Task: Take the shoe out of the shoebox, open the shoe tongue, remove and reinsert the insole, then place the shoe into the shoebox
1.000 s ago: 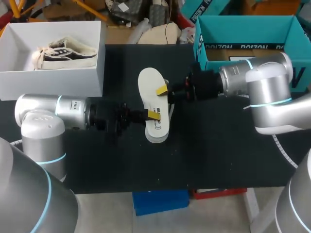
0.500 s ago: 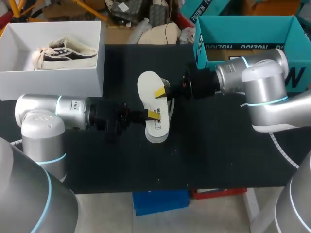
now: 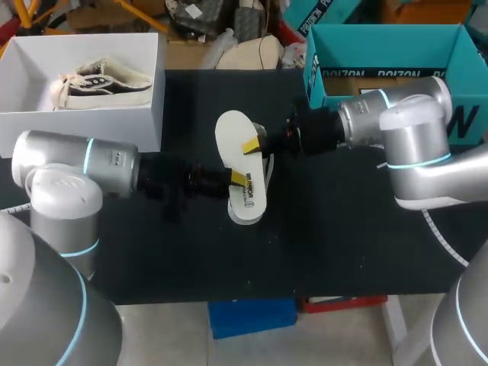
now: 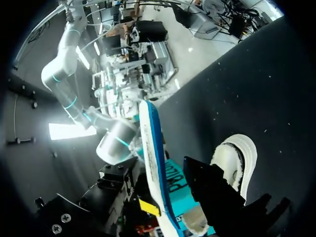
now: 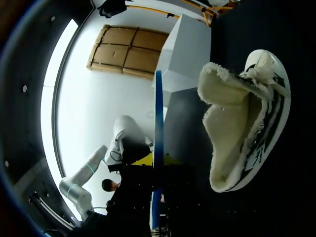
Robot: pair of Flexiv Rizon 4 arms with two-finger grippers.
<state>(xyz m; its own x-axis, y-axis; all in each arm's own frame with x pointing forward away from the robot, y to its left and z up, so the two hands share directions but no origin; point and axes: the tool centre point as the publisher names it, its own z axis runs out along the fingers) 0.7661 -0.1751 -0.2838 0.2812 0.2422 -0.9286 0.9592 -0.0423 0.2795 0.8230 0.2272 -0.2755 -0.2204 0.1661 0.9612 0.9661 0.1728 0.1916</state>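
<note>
Head view: we see the insole (image 3: 248, 200) held over the middle of the desk (image 3: 343, 229). The left fingers (image 3: 240, 181) are clamped on its nearer part, and the right fingers (image 3: 250, 145) are clamped on its farther part from the opposite side. The white shoebox (image 3: 84, 126) sits at the far left with a 2nd shoe (image 3: 103, 82) inside.

Left wrist view: the insole stands edge-on in our fingers, and the shoe (image 4: 237, 158) lies on the desk beside it.

Right wrist view: the insole is again edge-on, with the shoe alongside and its fleece lining showing.
</note>
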